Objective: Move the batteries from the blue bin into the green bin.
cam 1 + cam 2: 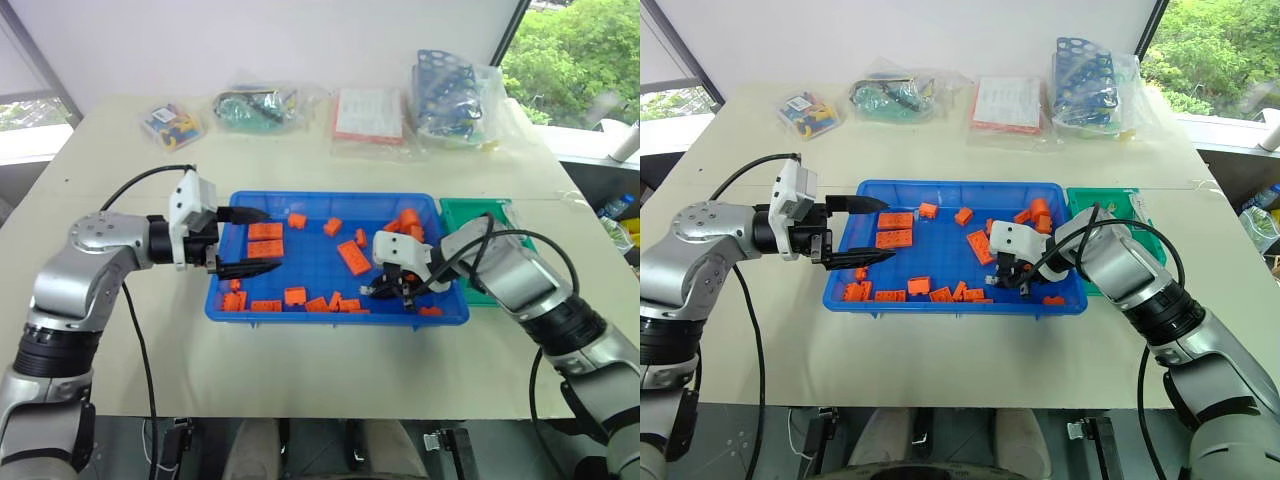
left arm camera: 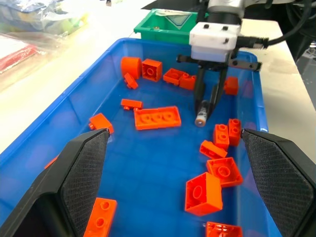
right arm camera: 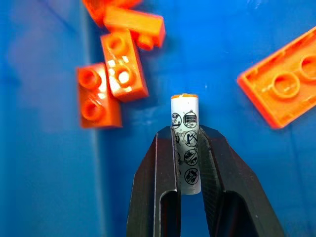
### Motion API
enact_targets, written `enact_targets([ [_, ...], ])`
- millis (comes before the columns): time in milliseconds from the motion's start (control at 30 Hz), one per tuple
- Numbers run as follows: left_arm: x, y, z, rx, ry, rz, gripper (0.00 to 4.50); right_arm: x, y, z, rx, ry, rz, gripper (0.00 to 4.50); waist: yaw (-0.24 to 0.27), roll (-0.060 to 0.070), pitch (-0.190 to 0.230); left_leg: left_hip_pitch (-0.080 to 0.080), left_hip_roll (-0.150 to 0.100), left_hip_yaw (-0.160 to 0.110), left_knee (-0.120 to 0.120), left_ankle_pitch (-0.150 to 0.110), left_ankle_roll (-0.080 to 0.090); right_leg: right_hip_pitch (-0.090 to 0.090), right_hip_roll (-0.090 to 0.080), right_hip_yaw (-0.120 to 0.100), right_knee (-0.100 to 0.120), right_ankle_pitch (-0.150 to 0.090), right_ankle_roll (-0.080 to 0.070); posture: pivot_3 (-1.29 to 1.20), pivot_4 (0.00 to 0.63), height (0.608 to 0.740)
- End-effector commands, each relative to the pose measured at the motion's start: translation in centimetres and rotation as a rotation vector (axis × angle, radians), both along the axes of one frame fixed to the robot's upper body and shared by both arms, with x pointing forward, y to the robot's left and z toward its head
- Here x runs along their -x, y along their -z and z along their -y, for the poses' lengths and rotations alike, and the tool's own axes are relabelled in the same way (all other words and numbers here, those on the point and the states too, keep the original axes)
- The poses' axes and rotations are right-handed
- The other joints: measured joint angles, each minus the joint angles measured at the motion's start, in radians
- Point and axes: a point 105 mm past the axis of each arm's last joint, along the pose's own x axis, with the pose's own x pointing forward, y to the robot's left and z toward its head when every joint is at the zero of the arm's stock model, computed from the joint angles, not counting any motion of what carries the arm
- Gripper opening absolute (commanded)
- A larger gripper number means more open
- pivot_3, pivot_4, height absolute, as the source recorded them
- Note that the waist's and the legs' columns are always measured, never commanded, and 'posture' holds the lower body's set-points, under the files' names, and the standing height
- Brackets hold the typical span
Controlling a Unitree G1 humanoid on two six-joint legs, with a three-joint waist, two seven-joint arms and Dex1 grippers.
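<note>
The blue bin [image 1: 330, 314] sits mid-table and holds several orange blocks [image 1: 264, 240]. My right gripper [image 3: 186, 132] reaches down into the bin's right part and is shut on a battery [image 3: 185, 143], a small white-grey cylinder with an orange end cap. The left wrist view shows that battery [image 2: 200, 117] sticking out below the right gripper's fingers [image 2: 217, 96], just above the bin floor. My left gripper [image 1: 262, 240] hovers open over the bin's left part with nothing between its fingers [image 2: 84, 168]. The green bin [image 1: 478, 215] stands against the blue bin's right side.
Several clear bags line the table's far side: small parts [image 1: 172, 125], dark pieces [image 1: 258, 108], a red-and-white packet [image 1: 368, 115] and blue perforated pieces [image 1: 450, 90]. A water bottle [image 1: 612, 208] lies beyond the table's right edge.
</note>
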Motion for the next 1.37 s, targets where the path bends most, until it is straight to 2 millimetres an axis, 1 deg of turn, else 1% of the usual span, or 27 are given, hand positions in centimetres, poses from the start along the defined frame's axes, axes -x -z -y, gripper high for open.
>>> enact_targets([
  [33,0.0,-0.8,0.3,0.003,0.019,0.046,4.5,-1.1,-5.9,0.9,-0.136,0.124,0.141,0.06,0.0,0.0,0.0,0.0,0.0,0.0,0.0,0.0,0.0,0.0,0.0,0.0,0.0,0.0,0.0,0.0,0.15,0.739],
  [100,0.0,-0.8,0.3,0.005,0.021,0.043,4.5,-2.0,-8.4,3.0,-0.192,0.252,0.203,0.06,0.0,0.0,0.0,0.0,0.0,0.0,0.0,0.0,0.0,0.0,0.0,0.0,0.0,0.0,0.0,0.0,0.15,0.739],
  [133,0.1,-0.7,0.3,0.005,0.022,0.04,4.5,-2.3,-9.3,4.5,-0.203,0.322,0.233,0.06,0.002,0.0,0.0,0.0,0.0,0.0,0.0,0.0,0.0,0.0,0.0,0.0,0.0,0.0,0.0,0.0,0.15,0.739],
  [200,0.2,-0.5,0.2,0.003,0.024,0.034,4.5,-2.3,-10.2,7.5,-0.197,0.441,0.269,0.06,0.008,0.0,0.0,0.0,0.0,0.0,0.0,0.0,0.0,0.0,-0.001,0.0,-0.001,0.0,0.0,0.0,0.15,0.739],
  [233,0.2,-0.4,0.1,0.001,0.024,0.032,4.5,-2.1,-10.3,8.8,-0.191,0.489,0.273,0.06,0.01,0.0,0.0,0.0,0.0,0.0,-0.001,0.0,0.0,0.0,-0.002,0.0,-0.001,0.0,0.0,0.0,0.15,0.739],
  [300,0.1,-0.3,-0.1,-0.006,0.018,0.033,4.5,-1.7,-10.3,10.5,-0.196,0.565,0.261,0.06,0.011,0.0,0.0,0.0,0.0,0.001,-0.001,0.0,0.0,0.0,-0.002,0.0,-0.002,0.0,0.0,0.0,0.15,0.739],
  [400,-0.8,-0.8,-1.0,0.003,-0.021,0.048,4.5,-0.8,-9.1,13.0,-0.15,0.655,0.256,0.06,0.003,0.0,0.0,0.0,0.0,0.001,-0.001,0.0,0.0,0.0,-0.002,0.0,-0.002,0.0,0.0,0.0,0.15,0.739],
  [467,-1.1,-1.2,-1.3,0.006,-0.027,0.055,4.5,-0.7,-8.4,14.3,-0.136,0.717,0.264,0.06,0.0,0.0,0.0,0.0,-0.001,0.001,-0.001,0.0,0.0,0.0,-0.001,0.0,-0.001,0.0,0.0,0.0,0.15,0.739],
  [600,-1.4,-1.6,-1.6,0.0,-0.025,0.065,4.5,-0.7,-7.4,15.0,-0.201,0.794,0.214,2.02,-0.006,0.0,0.0,0.0,-0.001,0.001,-0.001,0.0,0.0,-0.001,-0.001,0.001,-0.001,0.0,0.0,0.0,0.15,0.739],
  [700,-1.5,-1.9,-1.8,0.002,-0.028,0.069,4.5,-0.9,-7.7,15.5,-0.212,0.81,0.256,3.41,-0.003,0.0,0.0,0.0,-0.001,0.001,-0.001,0.0,0.0,-0.001,0.0,0.001,-0.001,0.0,0.0,0.0,0.15,0.739],
  [833,-1.5,-2.0,-2.3,0.002,-0.032,0.061,4.5,-0.4,-9.5,15.5,-0.267,0.721,0.356,3.41,-0.002,0.0,0.0,0.0,-0.001,0.001,-0.001,0.0,0.0,-0.001,0.0,0.001,-0.001,0.0,0.0,0.0,0.15,0.739],
  [933,-1.1,-2.3,-3.4,0.005,-0.04,0.03,4.5,2.1,-10.3,16.3,-0.292,0.545,0.374,3.41,0.006,0.0,0.0,-0.001,-0.001,0.0,-0.001,0.0,0.0,0.0,0.0,0.0,-0.001,0.0,0.0,0.0,0.15,0.739],
  [1000,-0.8,-2.5,-4.3,-0.009,-0.045,0.017,4.5,3.4,-10.2,17.3,-0.276,0.49,0.358,3.41,0.003,0.0,0.0,-0.001,-0.001,0.001,-0.001,0.0,0.0,0.0,0.0,0.001,-0.002,0.0,0.001,0.0,0.15,0.739],
  [1033,-0.7,-2.5,-4.9,-0.02,-0.056,0.017,4.5,3.8,-10.0,18.1,-0.263,0.481,0.346,3.41,0.001,0.0,0.0,-0.001,-0.001,0.001,-0.001,0.0,0.0,0.0,0.0,0.001,-0.002,0.0,0.001,0.0,0.15,0.739],
  [1067,-0.7,-2.6,-5.6,-0.032,-0.076,0.019,4.5,4.3,-9.6,19.0,-0.232,0.459,0.337,3.41,0.0,0.0,0.0,0.0,-0.001,0.001,-0.001,0.0,0.0,0.001,0.0,0.001,-0.002,0.0,0.001,0.0,0.15,0.739],
  [1133,-0.6,-2.8,-6.8,-0.051,-0.107,0.023,4.5,5.1,-9.0,20.0,-0.185,0.412,0.315,3.41,-0.003,0.0,0.0,0.002,-0.001,0.001,-0.001,0.0,0.0,0.002,0.0,0.001,-0.002,0.0,0.0,0.0,0.15,0.739],
  [1167,-0.5,-2.9,-7.2,-0.056,-0.121,0.025,4.5,5.1,-8.9,20.3,-0.178,0.405,0.313,3.41,-0.006,0.0,0.0,0.002,-0.001,0.002,-0.001,0.0,0.0,0.003,0.0,0.001,-0.002,0.0,0.0,0.0,0.15,0.739],
  [1267,-0.5,-3.0,-8.4,-0.072,-0.162,0.029,4.5,4.3,-9.1,20.8,-0.2,0.408,0.338,3.41,-0.011,0.0,0.0,0.003,0.0,0.002,-0.001,0.0,0.0,0.003,0.001,0.001,-0.002,0.0,0.0,0.0,0.15,0.739],
  [1367,-0.1,-2.3,-9.2,-0.121,-0.176,0.031,4.5,3.8,-8.7,21.0,-0.203,0.402,0.339,3.41,-0.01,0.001,0.0,0.003,0.0,0.002,-0.001,0.0,0.0,0.002,0.001,0.002,-0.001,0.0,0.0,0.0,0.15,0.739],
])
